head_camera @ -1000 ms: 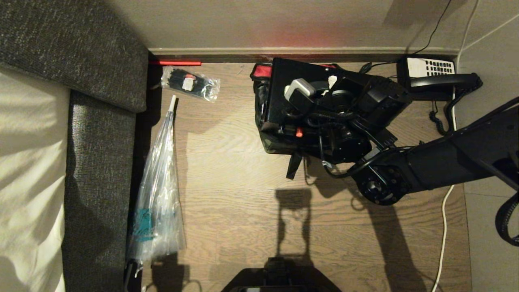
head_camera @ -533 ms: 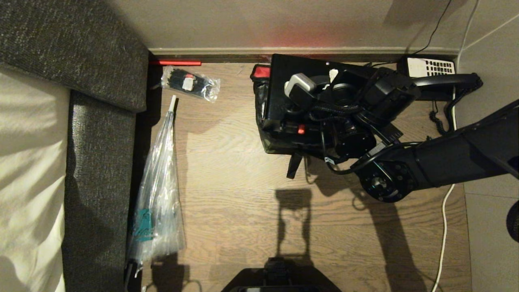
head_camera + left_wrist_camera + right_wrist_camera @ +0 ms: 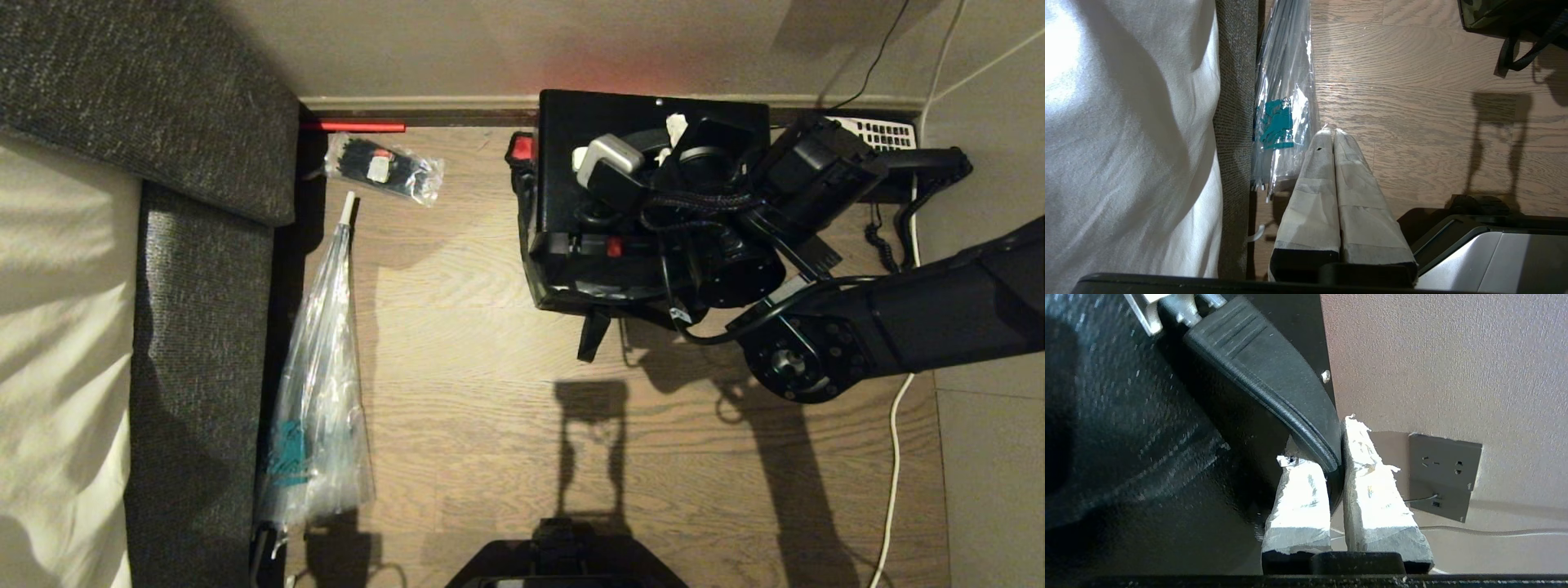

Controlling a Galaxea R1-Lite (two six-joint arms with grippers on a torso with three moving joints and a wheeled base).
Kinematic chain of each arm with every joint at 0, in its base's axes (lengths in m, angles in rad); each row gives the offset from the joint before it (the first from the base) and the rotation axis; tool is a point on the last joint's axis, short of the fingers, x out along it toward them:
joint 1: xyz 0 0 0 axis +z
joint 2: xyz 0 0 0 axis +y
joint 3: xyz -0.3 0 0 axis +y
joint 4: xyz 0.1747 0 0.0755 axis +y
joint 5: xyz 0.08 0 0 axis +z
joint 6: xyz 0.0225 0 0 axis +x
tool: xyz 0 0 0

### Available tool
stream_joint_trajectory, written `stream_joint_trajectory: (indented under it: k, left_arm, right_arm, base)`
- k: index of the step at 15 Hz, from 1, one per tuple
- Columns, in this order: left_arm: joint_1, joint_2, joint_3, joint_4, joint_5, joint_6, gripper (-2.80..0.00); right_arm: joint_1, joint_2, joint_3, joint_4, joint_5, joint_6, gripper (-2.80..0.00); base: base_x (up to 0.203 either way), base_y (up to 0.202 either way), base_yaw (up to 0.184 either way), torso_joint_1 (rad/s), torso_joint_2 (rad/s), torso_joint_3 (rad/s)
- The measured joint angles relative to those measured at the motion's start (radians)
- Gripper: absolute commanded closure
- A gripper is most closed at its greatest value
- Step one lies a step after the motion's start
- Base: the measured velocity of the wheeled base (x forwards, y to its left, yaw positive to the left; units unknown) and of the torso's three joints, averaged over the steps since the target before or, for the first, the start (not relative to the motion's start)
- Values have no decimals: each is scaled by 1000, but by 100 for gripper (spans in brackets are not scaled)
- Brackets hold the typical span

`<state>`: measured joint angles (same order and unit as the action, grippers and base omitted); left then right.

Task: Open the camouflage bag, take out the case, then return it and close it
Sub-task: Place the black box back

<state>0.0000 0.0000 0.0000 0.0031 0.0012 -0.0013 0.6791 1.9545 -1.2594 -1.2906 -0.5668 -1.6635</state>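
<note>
Here the case [image 3: 563,163] is held lifted above the camouflage bag [image 3: 571,296] on the wooden floor, its handle [image 3: 1274,384] pinched in the right claw [image 3: 1331,457]. The left claw [image 3: 1333,136] is kept closed, empty, near the bed [image 3: 1126,122].

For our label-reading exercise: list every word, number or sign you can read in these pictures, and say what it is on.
None can be read.
Phone keypad: markings too small.
Plastic sleeve: teal print too blurred.
Packet of ties: white tag, too small.
Black case, wall socket: no text.
</note>
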Motion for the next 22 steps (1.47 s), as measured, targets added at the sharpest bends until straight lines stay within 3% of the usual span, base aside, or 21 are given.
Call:
stream_joint_trajectory:
  k: [15, 22]
  left_arm:
    - [0, 0, 0, 0, 0, 0, 0]
    - [0, 0, 0, 0, 0, 0, 0]
  right_arm:
    - [-46, -6, 27, 8, 101, -23, 0]
    - [-48, -25, 34, 54, 113, -23, 0]
  base:
    - [0, 0, 0, 0, 0, 0]
    - [0, 0, 0, 0, 0, 0]
